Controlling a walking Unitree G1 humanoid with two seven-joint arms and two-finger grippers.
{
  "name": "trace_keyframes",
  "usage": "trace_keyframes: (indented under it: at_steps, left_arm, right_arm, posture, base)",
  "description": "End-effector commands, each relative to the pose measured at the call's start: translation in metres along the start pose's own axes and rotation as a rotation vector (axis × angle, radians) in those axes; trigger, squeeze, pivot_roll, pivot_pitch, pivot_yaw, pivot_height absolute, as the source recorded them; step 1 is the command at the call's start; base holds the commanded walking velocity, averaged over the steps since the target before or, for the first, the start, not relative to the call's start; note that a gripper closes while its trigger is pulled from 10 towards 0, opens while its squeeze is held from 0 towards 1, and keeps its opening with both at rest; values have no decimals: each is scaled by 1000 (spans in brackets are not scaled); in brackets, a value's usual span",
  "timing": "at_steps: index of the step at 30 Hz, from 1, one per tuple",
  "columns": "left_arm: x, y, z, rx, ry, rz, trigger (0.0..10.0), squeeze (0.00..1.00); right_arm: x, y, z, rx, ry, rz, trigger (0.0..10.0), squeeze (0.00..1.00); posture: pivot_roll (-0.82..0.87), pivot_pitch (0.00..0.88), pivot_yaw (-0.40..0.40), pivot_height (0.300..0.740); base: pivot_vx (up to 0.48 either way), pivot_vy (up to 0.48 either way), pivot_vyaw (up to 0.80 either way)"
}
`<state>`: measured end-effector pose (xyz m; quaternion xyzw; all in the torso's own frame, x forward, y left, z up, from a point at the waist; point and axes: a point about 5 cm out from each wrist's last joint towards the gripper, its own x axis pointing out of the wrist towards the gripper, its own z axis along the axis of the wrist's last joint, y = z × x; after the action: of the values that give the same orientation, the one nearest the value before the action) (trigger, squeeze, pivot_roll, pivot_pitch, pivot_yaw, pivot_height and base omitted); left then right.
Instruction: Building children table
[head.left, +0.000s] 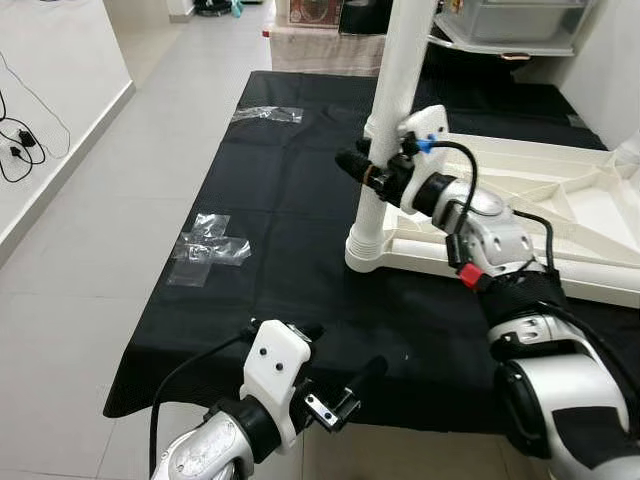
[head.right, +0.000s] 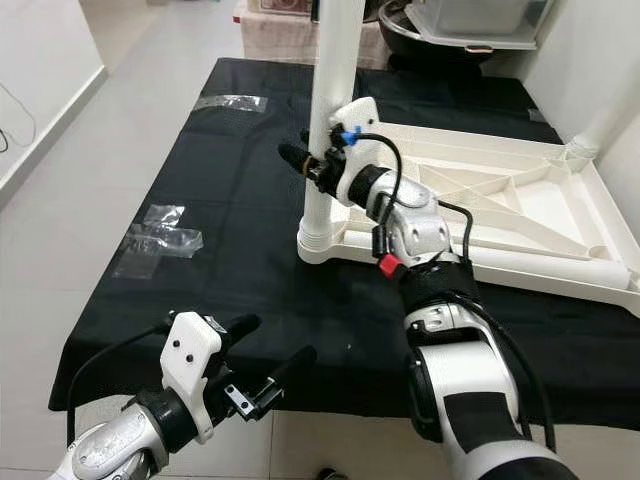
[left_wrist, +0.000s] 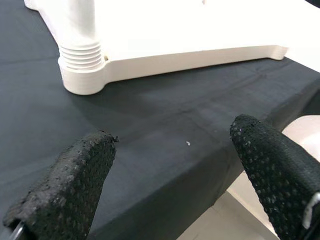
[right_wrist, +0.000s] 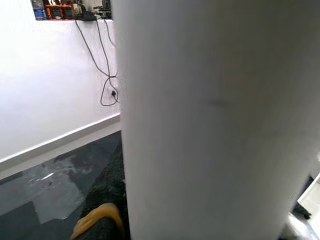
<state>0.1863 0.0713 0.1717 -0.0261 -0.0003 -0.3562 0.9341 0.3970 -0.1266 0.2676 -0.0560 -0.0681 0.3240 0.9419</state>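
Right hand (head.left: 362, 168) grips the upright white leg (head.left: 395, 110); left hand (head.left: 340, 375) hovers open.

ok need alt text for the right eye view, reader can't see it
The robot's right gripper is closed around an upright white table leg seated in the corner of an upside-down white plastic tabletop on a black cloth. The left gripper hovers open near the cloth's front edge; strips of clear tape lie to the left.
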Motion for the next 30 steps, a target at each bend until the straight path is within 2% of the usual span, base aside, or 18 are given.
trace_keyframes:
  at_steps: [1, 3, 4, 5, 7, 8, 12, 17, 22, 23, 24, 27, 30]
  left_arm:
    - [-1, 2, -2, 4, 4, 12, 10000, 0]
    - [0, 3, -2, 8, 3, 15, 10000, 0]
    - [0, 4, -2, 11, 1, 18, 10000, 0]
    - [0, 4, -2, 11, 1, 18, 10000, 0]
    - [0, 6, -1, 18, 1, 21, 10000, 0]
    - [0, 6, -1, 18, 1, 21, 10000, 0]
    - [1, 11, 0, 32, -2, 26, 10000, 0]
    - [1, 15, 1, 48, -5, 34, 10000, 0]
    - [2, 23, 3, 66, -10, 49, 10000, 0]
    - [2, 23, 3, 66, -10, 49, 10000, 0]
    - [2, 24, 3, 70, -11, 51, 10000, 0]
    - [3, 26, 3, 74, -14, 53, 10000, 0]
    - [3, 27, 5, 80, -18, 52, 10000, 0]
  right_arm:
    - [-5, 4, -52, 91, 211, -99, 10000, 0]
    - [-3, 5, -50, 108, 205, -145, 10000, 0]
    - [-2, 4, -50, 159, 202, -210, 10000, 0]
    - [-2, 4, -50, 159, 202, -210, 10000, 0]
    - [-2, 2, -51, 189, 202, -325, 10000, 0]
    - [-2, 2, -51, 189, 202, -325, 10000, 0]
    - [-3, -2, -53, 226, 186, -517, 10000, 0]
    - [-2, -1, -53, 210, 176, -605, 10000, 0]
    - [5, 19, -56, 174, 205, -618, 10000, 0]
    - [5, 19, -56, 174, 205, -618, 10000, 0]
    - [8, 24, -55, 134, 216, -647, 10000, 0]
    - [11, 31, -55, 93, 240, -699, 10000, 0]
    - [17, 36, -53, 96, 249, -757, 10000, 0]
  posture:
    - [125, 231, -35, 740]
    - [124, 231, -35, 740]
    - [125, 230, -37, 740]
    - [125, 230, -37, 740]
    - [125, 230, -37, 740]
    - [125, 230, -37, 740]
    - [122, 220, -35, 740]
    - [123, 220, -36, 740]
    - [125, 218, -37, 740]
    - [125, 218, -37, 740]
    - [121, 219, -35, 740]
    - [121, 217, -40, 740]
    - [121, 220, -40, 740]
  base:
    - [0, 0, 0]
    - [0, 0, 0]
    - [0, 0, 0]
    - [0, 0, 0]
    - [0, 0, 0]
    - [0, 0, 0]
    - [0, 0, 0]
    - [0, 0, 0]
    - [0, 0, 0]
    - [0, 0, 0]
    - [0, 0, 0]
    - [0, 0, 0]
    - [0, 0, 0]
